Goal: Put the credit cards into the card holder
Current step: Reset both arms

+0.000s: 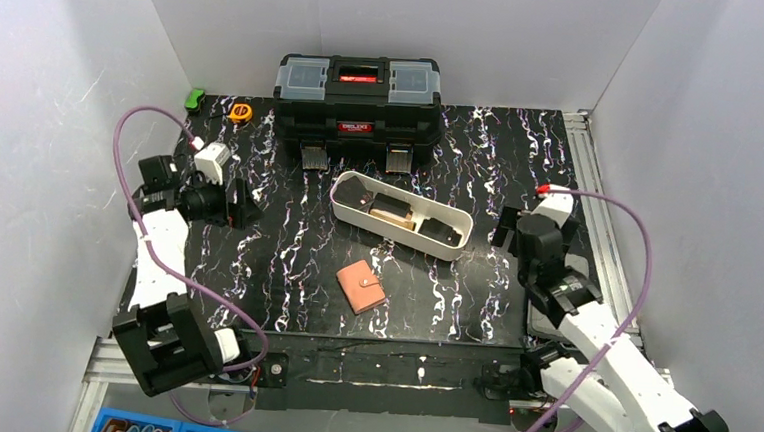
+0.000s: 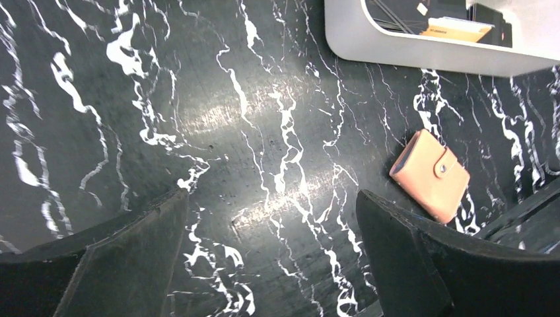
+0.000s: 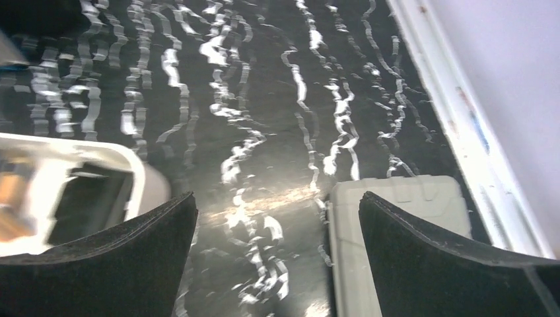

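The tan-pink card holder (image 1: 362, 286) lies closed on the black marbled table, its snap tab up, and also shows in the left wrist view (image 2: 430, 174). A yellow-orange credit card (image 2: 455, 28) sits inside the long white tray (image 2: 422, 56) among dark blocks; other cards I cannot make out. My left gripper (image 1: 248, 208) hangs open over bare table left of the tray, its fingers (image 2: 271, 198) wide apart with nothing between them. My right gripper (image 1: 505, 229) is open too, just right of the tray's end (image 3: 277, 198), and empty.
A black toolbox (image 1: 356, 94) stands at the back, behind the white tray (image 1: 344, 196). A green item (image 1: 195, 97) and an orange tape measure (image 1: 241, 112) lie back left. A pale grey flat piece (image 3: 396, 218) lies under my right finger. White walls enclose the table.
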Robot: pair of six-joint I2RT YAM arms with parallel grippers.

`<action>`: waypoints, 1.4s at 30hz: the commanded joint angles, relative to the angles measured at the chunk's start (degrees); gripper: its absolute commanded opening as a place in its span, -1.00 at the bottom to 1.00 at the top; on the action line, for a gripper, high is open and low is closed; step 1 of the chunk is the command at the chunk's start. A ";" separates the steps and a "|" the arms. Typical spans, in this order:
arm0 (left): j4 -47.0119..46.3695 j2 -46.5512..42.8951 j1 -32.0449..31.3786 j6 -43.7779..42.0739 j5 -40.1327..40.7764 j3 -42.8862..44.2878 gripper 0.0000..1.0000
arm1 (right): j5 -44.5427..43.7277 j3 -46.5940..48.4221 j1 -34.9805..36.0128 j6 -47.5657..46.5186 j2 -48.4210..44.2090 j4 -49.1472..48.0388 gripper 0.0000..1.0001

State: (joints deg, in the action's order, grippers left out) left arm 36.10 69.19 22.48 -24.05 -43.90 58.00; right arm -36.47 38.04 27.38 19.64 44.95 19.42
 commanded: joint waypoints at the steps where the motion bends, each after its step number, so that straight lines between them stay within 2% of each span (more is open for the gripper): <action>1: -12.37 0.95 1.26 9.85 -3.28 -6.21 0.97 | -14.63 -11.45 -1.05 -12.77 0.17 -30.29 0.97; 3: -17.41 2.47 1.25 11.94 -3.09 -9.06 0.97 | -15.97 -14.91 -3.00 -12.34 1.57 -35.89 0.97; 6: -22.84 4.67 1.28 12.89 -4.14 -12.83 0.97 | -16.38 -17.35 -7.16 -5.76 3.51 -37.75 0.97; 9: -30.41 6.19 1.25 15.10 -3.31 -16.94 0.97 | -13.18 -19.11 -10.95 -3.29 5.85 -40.45 0.97; 11: -36.75 6.90 1.28 16.72 -2.68 -19.99 0.97 | -10.29 -19.71 -12.93 -5.18 8.79 -43.75 0.97; 15: -52.12 7.15 1.06 20.45 -2.41 -26.29 0.97 | -5.31 -20.46 -16.05 -7.58 16.93 -52.02 0.97; 20: -77.53 8.72 -0.05 24.75 -1.86 -34.50 0.97 | -1.30 -19.07 -18.74 -12.00 23.55 -59.21 0.97; 23: -79.21 12.32 -0.93 26.63 -0.19 -34.20 0.97 | 2.39 -18.76 -20.24 -12.98 24.98 -62.17 0.97; 24: -75.85 12.57 -1.01 25.68 1.27 -32.80 0.97 | 3.15 -18.77 -20.32 -13.15 25.91 -63.39 0.97; 28: -73.66 13.93 -1.25 25.62 2.48 -30.78 0.97 | 2.65 -19.35 -20.34 -14.40 30.67 -70.98 0.97; 30: -75.82 12.63 -1.33 25.55 2.24 -32.93 0.97 | 3.67 -20.54 -20.34 -13.75 29.33 -70.56 0.97; 32: -78.98 9.88 -1.94 25.09 3.33 -35.61 0.97 | 5.20 -24.77 -20.33 -14.88 28.24 -77.51 0.97; 35: -84.39 5.87 -3.75 24.40 6.17 -41.06 0.97 | 7.02 -27.96 -20.37 -15.41 27.17 -82.53 0.97; 38: -85.59 5.14 -3.88 25.35 10.31 -41.69 0.97 | 10.71 -28.31 -20.44 -16.57 28.21 -84.00 0.97; 41: -80.37 5.16 -6.48 24.34 15.39 -39.86 0.97 | 13.49 -25.64 -22.24 -16.51 32.70 -83.68 0.97; 42: -78.37 5.51 -7.90 22.38 17.79 -38.80 0.97 | 14.36 -25.13 -22.71 -15.58 31.88 -80.85 0.97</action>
State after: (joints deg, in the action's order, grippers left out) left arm -44.66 75.59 17.85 1.58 -35.07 16.53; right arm -26.30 9.85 6.37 4.45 74.74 -58.15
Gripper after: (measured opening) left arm 0.982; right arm 0.983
